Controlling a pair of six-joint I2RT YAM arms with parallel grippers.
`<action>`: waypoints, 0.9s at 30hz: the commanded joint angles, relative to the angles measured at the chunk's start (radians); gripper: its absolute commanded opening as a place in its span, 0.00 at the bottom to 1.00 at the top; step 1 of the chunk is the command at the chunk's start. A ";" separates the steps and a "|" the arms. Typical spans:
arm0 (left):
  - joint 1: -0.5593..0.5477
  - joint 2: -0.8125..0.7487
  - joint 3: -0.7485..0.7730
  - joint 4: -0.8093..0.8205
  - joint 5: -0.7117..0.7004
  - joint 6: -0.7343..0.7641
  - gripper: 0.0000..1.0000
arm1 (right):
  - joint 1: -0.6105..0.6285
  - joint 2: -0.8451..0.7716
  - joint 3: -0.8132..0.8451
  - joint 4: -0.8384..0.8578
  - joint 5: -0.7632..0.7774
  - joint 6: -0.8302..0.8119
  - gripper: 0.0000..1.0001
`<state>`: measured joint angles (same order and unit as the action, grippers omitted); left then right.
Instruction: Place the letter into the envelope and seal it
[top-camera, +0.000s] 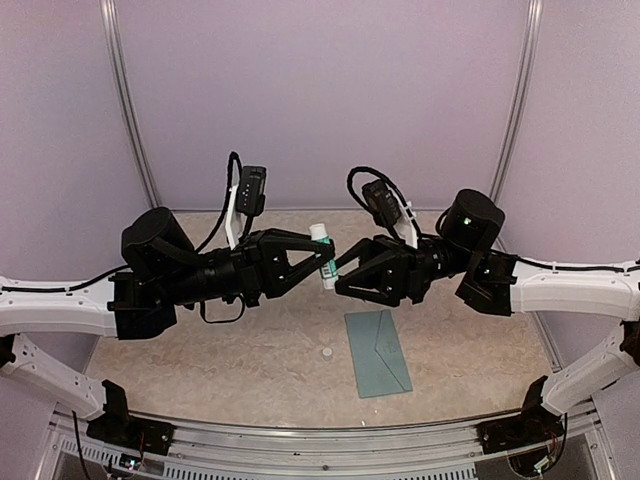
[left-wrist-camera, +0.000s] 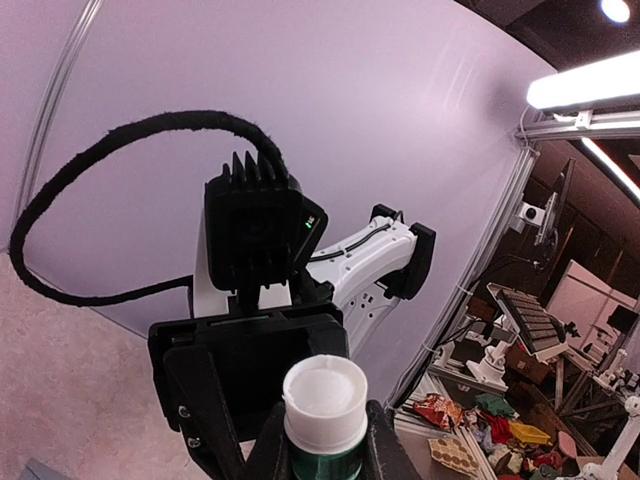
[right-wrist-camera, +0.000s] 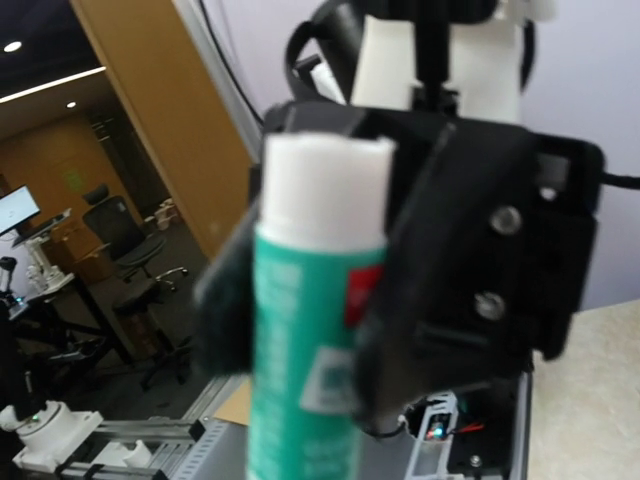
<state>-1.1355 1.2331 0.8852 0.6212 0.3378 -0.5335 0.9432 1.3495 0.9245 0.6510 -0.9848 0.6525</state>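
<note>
The teal envelope (top-camera: 378, 352) lies flat on the table, right of centre near the front, and its pointed flap outline shows on its face. No off-white letter is in view. Both grippers meet in the air above the table's middle at a white-and-green glue stick (top-camera: 322, 255). My left gripper (top-camera: 318, 252) is shut on the stick just below its uncapped white top (left-wrist-camera: 322, 395). My right gripper (top-camera: 337, 278) has its fingertips closing at the stick's lower end. The stick's green body (right-wrist-camera: 310, 330) fills the right wrist view, where my right fingertips are hidden.
A small white cap (top-camera: 326, 352) lies on the table just left of the envelope. Lilac walls with metal posts close in the back and sides. A metal rail (top-camera: 320, 440) runs along the front edge between the arm bases.
</note>
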 joint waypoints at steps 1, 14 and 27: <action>-0.001 0.011 -0.007 0.033 0.027 -0.002 0.01 | 0.016 0.020 0.017 0.078 -0.043 0.030 0.39; 0.000 0.004 -0.013 0.019 0.025 0.003 0.24 | 0.020 0.002 0.017 0.031 0.037 -0.004 0.11; -0.009 0.039 -0.014 0.018 0.030 -0.005 0.34 | 0.020 -0.024 0.013 -0.001 0.083 -0.034 0.11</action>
<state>-1.1339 1.2472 0.8845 0.6441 0.3443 -0.5346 0.9558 1.3518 0.9249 0.6422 -0.9363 0.6357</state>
